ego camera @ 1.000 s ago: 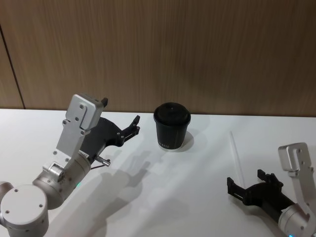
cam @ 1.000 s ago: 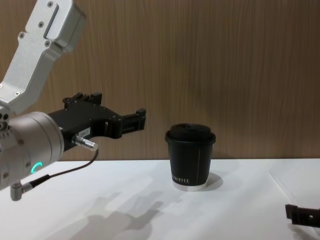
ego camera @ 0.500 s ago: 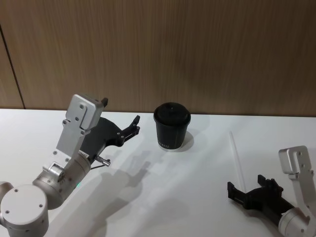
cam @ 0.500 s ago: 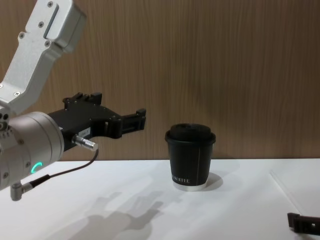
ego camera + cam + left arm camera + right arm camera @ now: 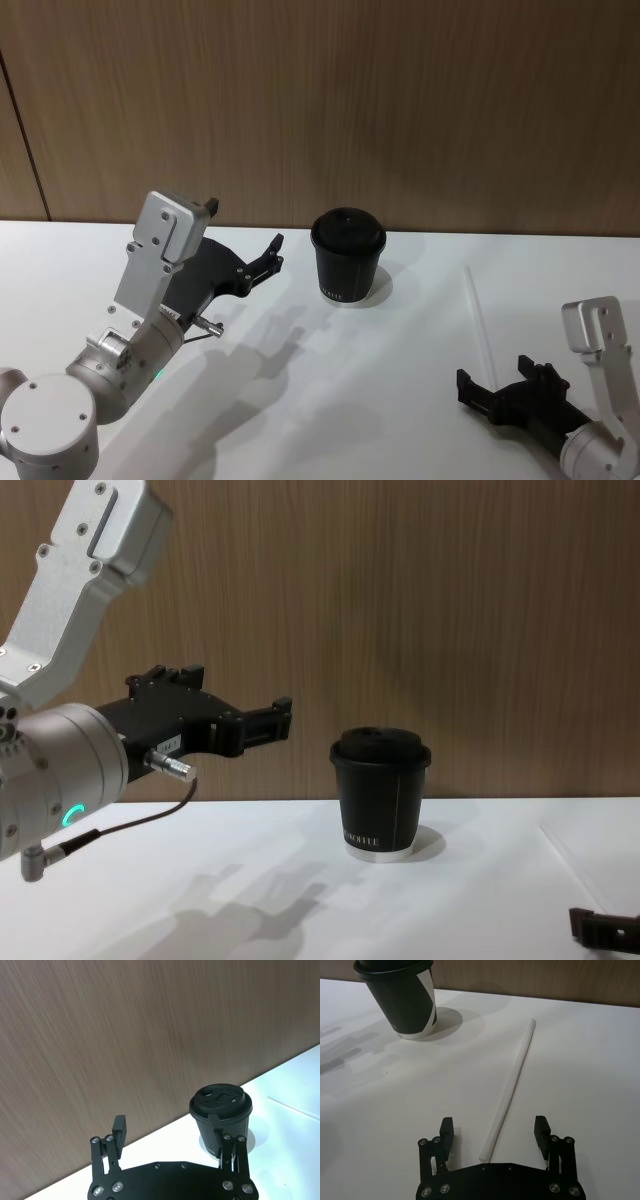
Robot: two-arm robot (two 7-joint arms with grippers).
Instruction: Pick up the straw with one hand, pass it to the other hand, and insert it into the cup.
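Head view: seeing the straw (image 5: 478,318) lying flat on the white surface (image 5: 330,400), off to the right of the cup (image 5: 348,260), right pincer (image 5: 492,374) sitting released at its near end. Left wrist view: looking past the left pincer (image 5: 167,1127), released and gripping nothing, toward the cup (image 5: 221,1110). Right wrist view: catching the near end of the straw (image 5: 512,1085) lying between the spread fingers (image 5: 446,1132). Chest view: left pincer (image 5: 281,716) hovering up left of the cup (image 5: 380,800).

The cup (image 5: 348,258) was black with white lettering and a white base rim. The straw (image 5: 478,318) and bench (image 5: 400,350) were white, the wall (image 5: 400,100) wood-grained brown.
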